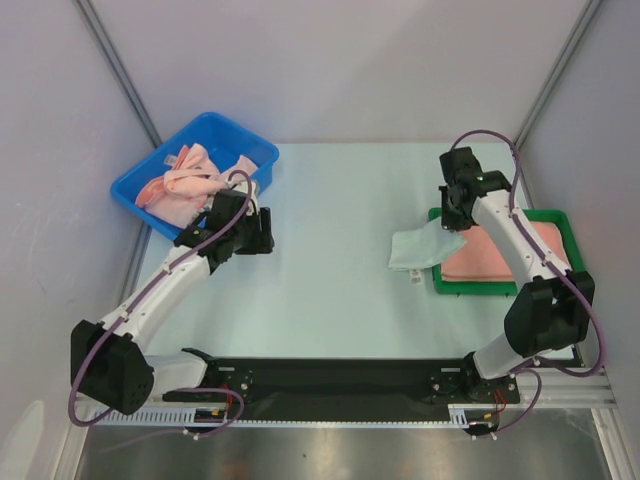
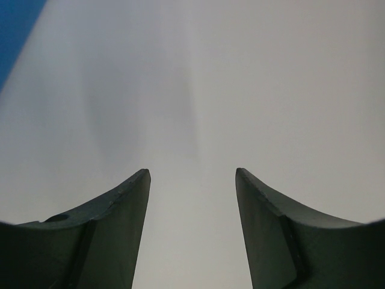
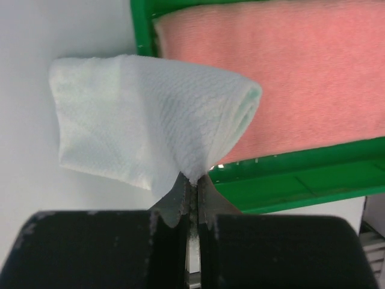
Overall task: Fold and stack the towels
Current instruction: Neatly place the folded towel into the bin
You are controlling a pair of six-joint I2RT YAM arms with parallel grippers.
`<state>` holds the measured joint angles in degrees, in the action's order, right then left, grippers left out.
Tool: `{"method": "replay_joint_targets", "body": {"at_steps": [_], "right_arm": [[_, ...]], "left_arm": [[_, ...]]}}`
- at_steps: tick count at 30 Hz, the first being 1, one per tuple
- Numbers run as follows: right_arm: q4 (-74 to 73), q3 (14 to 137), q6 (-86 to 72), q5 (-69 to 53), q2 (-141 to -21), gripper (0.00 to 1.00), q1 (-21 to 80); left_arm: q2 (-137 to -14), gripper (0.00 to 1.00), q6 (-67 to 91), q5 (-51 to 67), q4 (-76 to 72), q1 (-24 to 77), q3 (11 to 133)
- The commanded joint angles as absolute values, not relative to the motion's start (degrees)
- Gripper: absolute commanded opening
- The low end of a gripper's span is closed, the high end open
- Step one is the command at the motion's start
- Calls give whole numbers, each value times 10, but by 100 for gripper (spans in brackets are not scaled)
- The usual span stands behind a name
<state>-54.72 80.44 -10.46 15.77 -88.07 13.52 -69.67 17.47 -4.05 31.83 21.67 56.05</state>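
Right arm [image 1: 510, 235] crosses the pink towel [image 1: 480, 260], hiding part of it. Left arm [image 1: 190, 260] blocks the near corner of the blue bin [image 1: 230, 140]. On the white towel [image 3: 150, 120], the pinched corner vanishes inside the right gripper [image 3: 191, 180].

A robotics lab test cell. 2 white-and-black robot arms [image 1: 170, 285] are bolted to a flat black base plate [image 1: 340, 378] on a slotted aluminium rail [image 1: 330, 422] at the near edge of a pale table [image 1: 330, 300]. Plain grey wall panels [image 1: 330, 60] on slanted metal struts [image 1: 120, 75] enclose the left, far and right sides. A blue plastic bin [image 1: 130, 195] at far left and a green plastic tray [image 1: 500, 288] at right hold pink cloth towels [image 1: 190, 180].
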Motion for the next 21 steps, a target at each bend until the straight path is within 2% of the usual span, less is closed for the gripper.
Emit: {"method": "replay_joint_targets", "body": {"at_steps": [1, 8, 21], "right_arm": [[-582, 838, -53, 201, -883, 0, 98], [-520, 818, 19, 157, -873, 0, -16], [-433, 782, 83, 147, -907, 0, -67]], "left_arm": [[-702, 65, 165, -18, 302, 213, 563], [-709, 65, 162, -9, 295, 212, 562], [-729, 66, 158, -4, 295, 213, 570]]}}
